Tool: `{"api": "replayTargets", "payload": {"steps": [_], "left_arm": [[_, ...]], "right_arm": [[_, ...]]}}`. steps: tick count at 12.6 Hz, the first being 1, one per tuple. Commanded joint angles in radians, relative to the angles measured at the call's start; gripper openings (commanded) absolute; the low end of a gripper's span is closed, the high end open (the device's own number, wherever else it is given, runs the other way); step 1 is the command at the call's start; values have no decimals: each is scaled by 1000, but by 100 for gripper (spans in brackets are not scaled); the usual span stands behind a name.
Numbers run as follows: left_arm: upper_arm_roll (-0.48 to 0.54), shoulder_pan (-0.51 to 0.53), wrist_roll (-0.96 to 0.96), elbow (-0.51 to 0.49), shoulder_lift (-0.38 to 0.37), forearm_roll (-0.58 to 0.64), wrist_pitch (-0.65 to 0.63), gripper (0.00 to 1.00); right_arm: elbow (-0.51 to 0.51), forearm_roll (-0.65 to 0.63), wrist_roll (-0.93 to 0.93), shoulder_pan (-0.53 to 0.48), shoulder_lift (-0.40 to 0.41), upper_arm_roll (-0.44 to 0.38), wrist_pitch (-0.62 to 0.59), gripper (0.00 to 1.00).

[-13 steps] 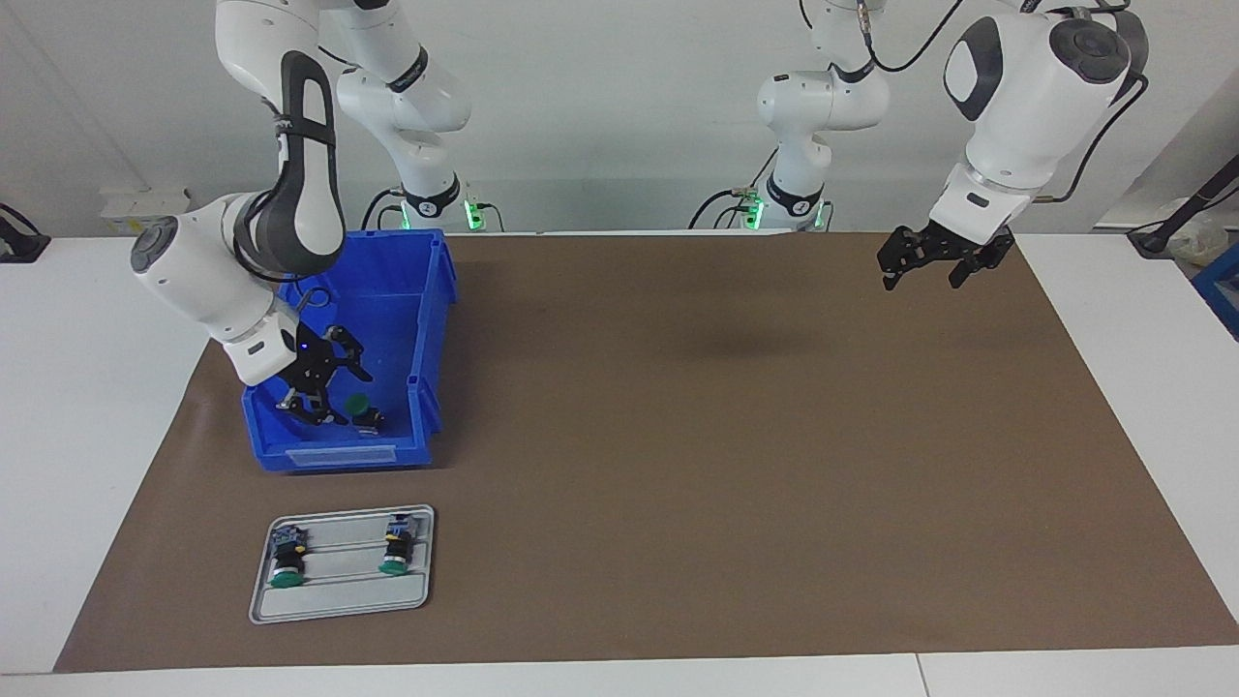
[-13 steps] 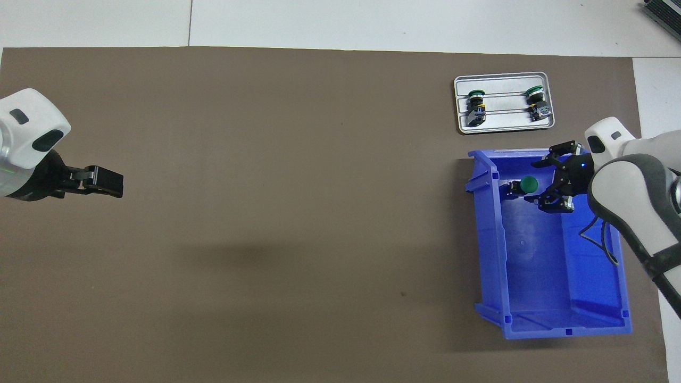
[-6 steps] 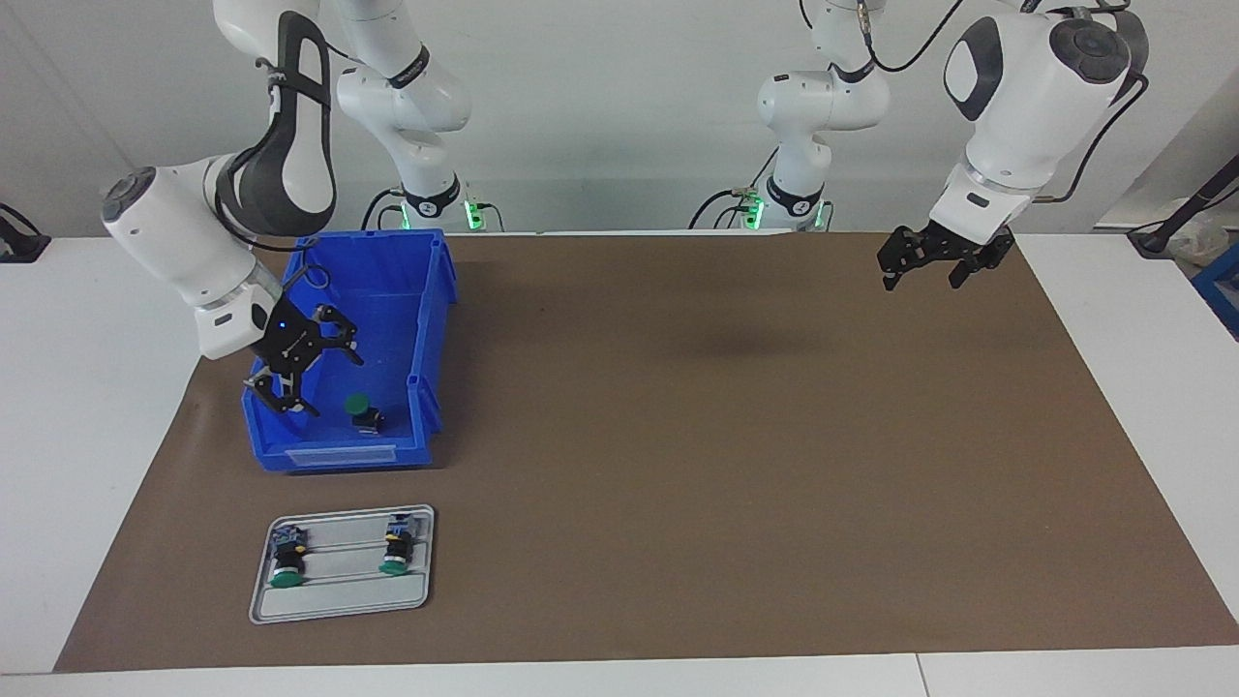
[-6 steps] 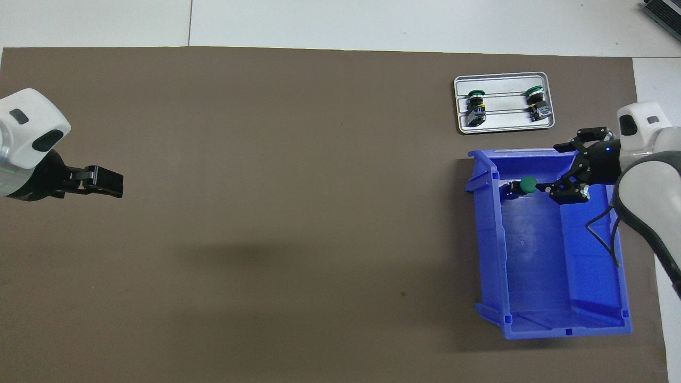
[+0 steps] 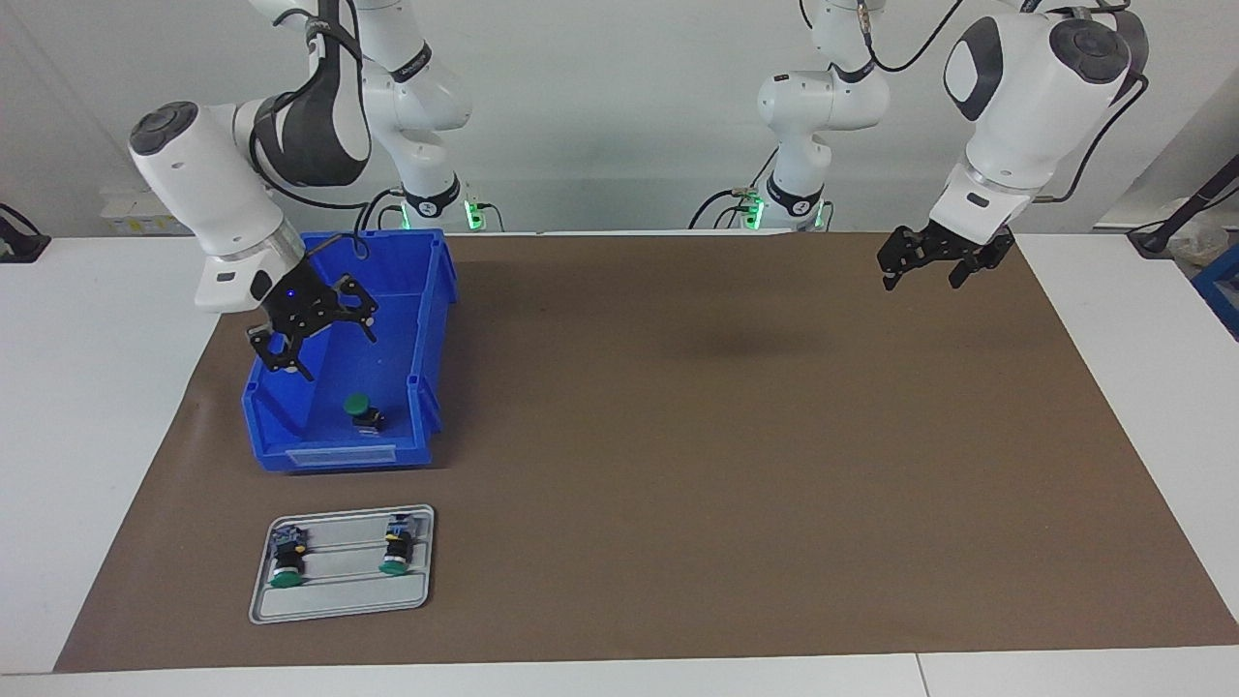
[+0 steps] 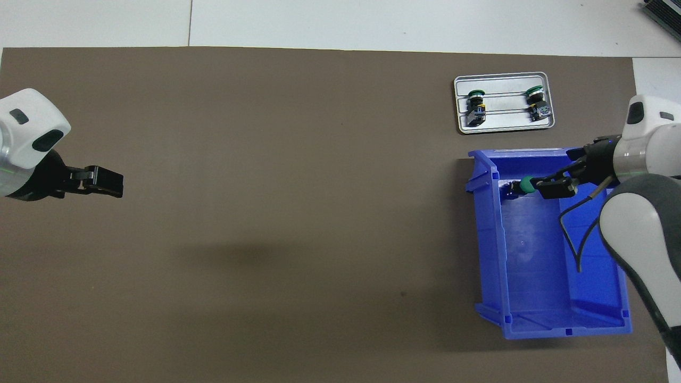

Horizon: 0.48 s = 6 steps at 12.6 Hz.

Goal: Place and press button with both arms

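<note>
blue bin (image 5: 426,319) holds the button (image 5: 360,410); both tools gape empty above.

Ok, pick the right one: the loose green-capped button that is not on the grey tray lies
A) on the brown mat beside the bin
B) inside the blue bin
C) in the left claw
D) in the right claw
B: the button lies on the floor of the blue bin, below the empty right claw.

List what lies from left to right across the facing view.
Right claw over the blue bin → button in the bin → left claw, toward the left arm's end of the table.
</note>
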Motion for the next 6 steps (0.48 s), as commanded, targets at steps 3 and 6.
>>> {"api": "replayTargets", "payload": {"steps": [3, 6], "left_arm": [[-9, 11, -7, -22, -24, 16, 6, 100], [-9, 11, -9, -22, -24, 16, 6, 100]], "right_arm": [[97, -150, 483, 68, 0, 7, -68, 100], [214, -161, 675, 81, 31, 8, -146, 100]]}}
